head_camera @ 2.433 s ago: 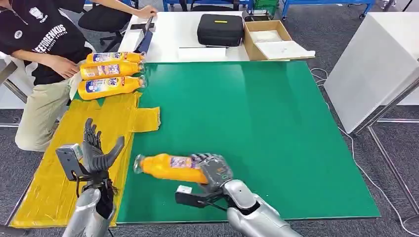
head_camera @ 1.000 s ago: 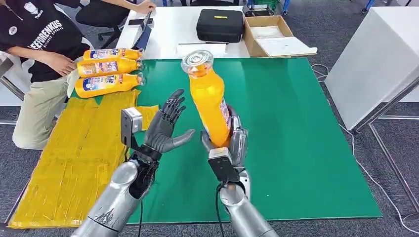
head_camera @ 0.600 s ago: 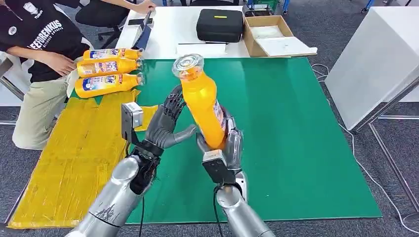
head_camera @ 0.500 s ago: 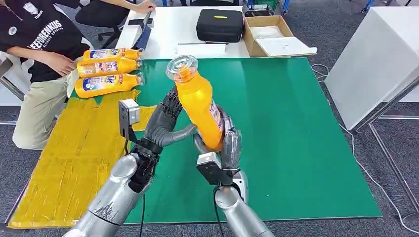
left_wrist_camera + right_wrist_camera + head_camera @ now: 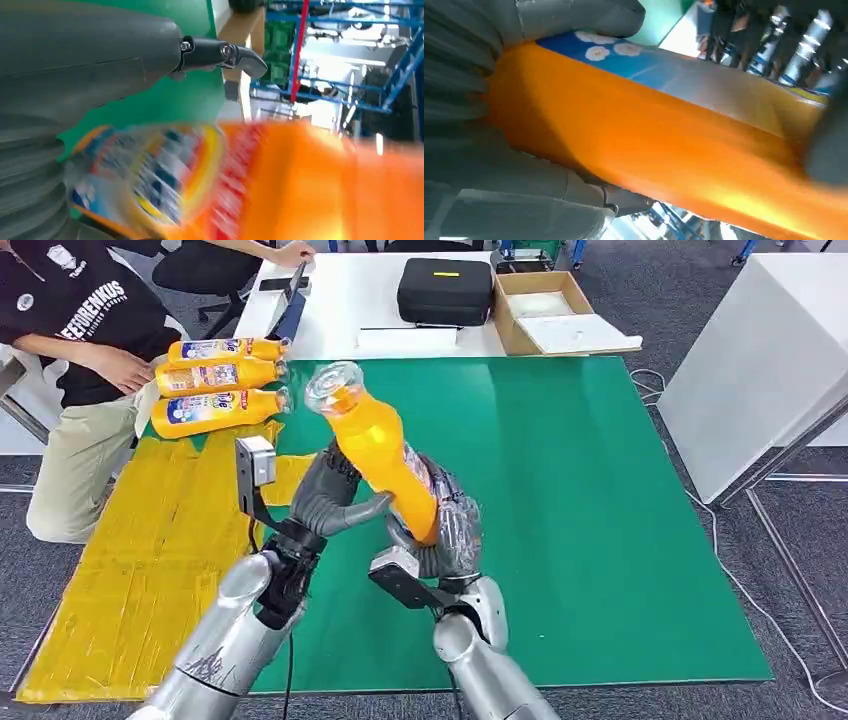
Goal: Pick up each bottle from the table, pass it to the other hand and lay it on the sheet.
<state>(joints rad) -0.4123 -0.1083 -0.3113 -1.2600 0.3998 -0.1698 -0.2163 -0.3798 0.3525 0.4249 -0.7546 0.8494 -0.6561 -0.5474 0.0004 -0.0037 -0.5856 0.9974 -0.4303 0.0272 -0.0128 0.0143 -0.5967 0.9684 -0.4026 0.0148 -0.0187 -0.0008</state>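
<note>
The right hand holds an orange bottle above the green bench, its fingers clamped around the bottle's lower body, near the middle of the bench's near half. The bottle tilts toward the bench's left side, its clear cap uppermost. The left hand is at the bottle's left side, its thumb stretched under the body toward the right hand; the fingers lie behind the bottle, and I cannot tell whether they grip it or merely touch it. In the left wrist view the bottle passes blurred close before the thumb, label showing. In the right wrist view the bottle lies pressed between the thumb and the fingers. A yellow sheet covers the bench's left edge. Three more bottles lie side by side at the sheet's far end, at the bench's far left corner. A person sits just beside them, a hand near the bottles.
</note>
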